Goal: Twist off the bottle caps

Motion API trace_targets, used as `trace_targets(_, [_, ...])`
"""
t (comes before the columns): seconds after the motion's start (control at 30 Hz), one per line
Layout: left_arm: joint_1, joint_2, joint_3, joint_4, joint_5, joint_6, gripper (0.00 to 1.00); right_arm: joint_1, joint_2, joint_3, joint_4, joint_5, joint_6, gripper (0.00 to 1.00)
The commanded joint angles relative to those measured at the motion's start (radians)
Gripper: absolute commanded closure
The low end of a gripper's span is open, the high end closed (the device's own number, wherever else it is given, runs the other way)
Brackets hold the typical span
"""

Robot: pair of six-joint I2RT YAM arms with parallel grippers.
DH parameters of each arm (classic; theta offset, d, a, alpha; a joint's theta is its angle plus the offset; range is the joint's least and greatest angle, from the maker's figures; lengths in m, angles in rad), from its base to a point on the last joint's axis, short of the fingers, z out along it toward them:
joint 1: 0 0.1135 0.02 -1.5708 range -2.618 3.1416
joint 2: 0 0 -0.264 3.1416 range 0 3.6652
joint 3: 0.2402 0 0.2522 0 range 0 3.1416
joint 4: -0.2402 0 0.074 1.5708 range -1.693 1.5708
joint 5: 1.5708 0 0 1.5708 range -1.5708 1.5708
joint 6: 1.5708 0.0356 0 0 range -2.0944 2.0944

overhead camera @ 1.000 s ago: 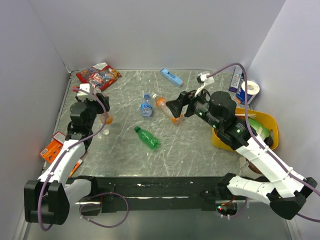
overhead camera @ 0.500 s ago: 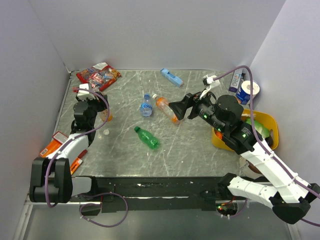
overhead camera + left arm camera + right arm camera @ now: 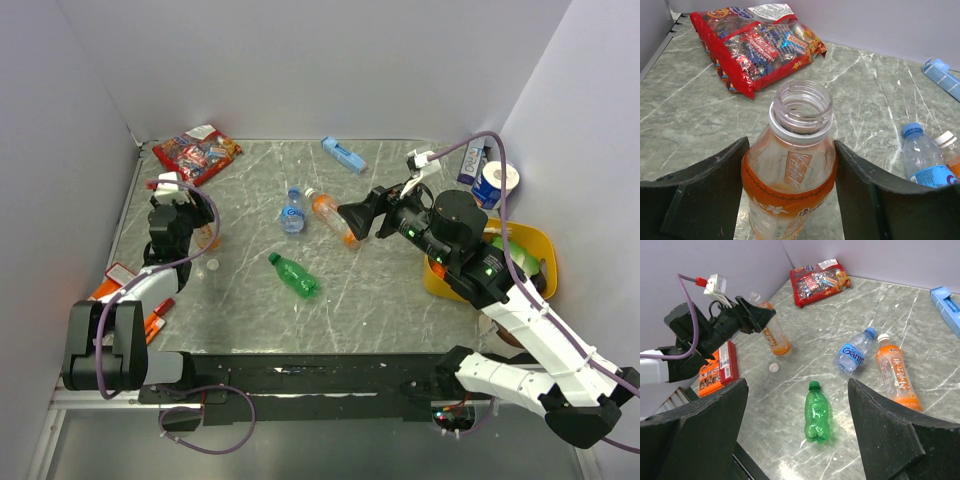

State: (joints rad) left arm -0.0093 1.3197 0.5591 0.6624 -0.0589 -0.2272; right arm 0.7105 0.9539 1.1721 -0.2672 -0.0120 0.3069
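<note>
The open orange bottle (image 3: 789,175) was at the left side of the table (image 3: 400,290), leaning a little, with no cap on. We saw the left gripper (image 3: 790,145) pinching it on both sides. A small white cap (image 3: 773,367) lay near it. The blue-label bottle (image 3: 852,354), the other orange bottle (image 3: 895,374) and the green bottle (image 3: 816,412) lay flat in the middle, caps on. The right gripper (image 3: 797,382) hung above them, fingers spread wide.
</note>
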Motion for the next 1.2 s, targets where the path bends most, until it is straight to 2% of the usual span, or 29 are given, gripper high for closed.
trace_targets(0.0, [0.002, -0.002, -0.005, 0.078, -0.009, 0.011, 0.4, -0.002, -0.017, 0.004, 0.034, 0.006, 0.008, 0.12])
trace_targets(0.53, [0.002, 0.038, -0.013, 0.092, 0.011, 0.008, 0.35, -0.002, -0.029, -0.002, 0.031, 0.006, 0.008, 0.12])
trace_targets(0.73, [0.003, 0.102, 0.002, 0.151, 0.008, 0.003, 0.36, -0.002, -0.037, -0.005, 0.022, 0.009, 0.008, 0.12])
trace_targets(1.17, [-0.011, 0.134, 0.013, 0.253, -0.032, 0.045, 0.37, -0.003, -0.015, 0.018, -0.003, 0.029, 0.001, 0.12])
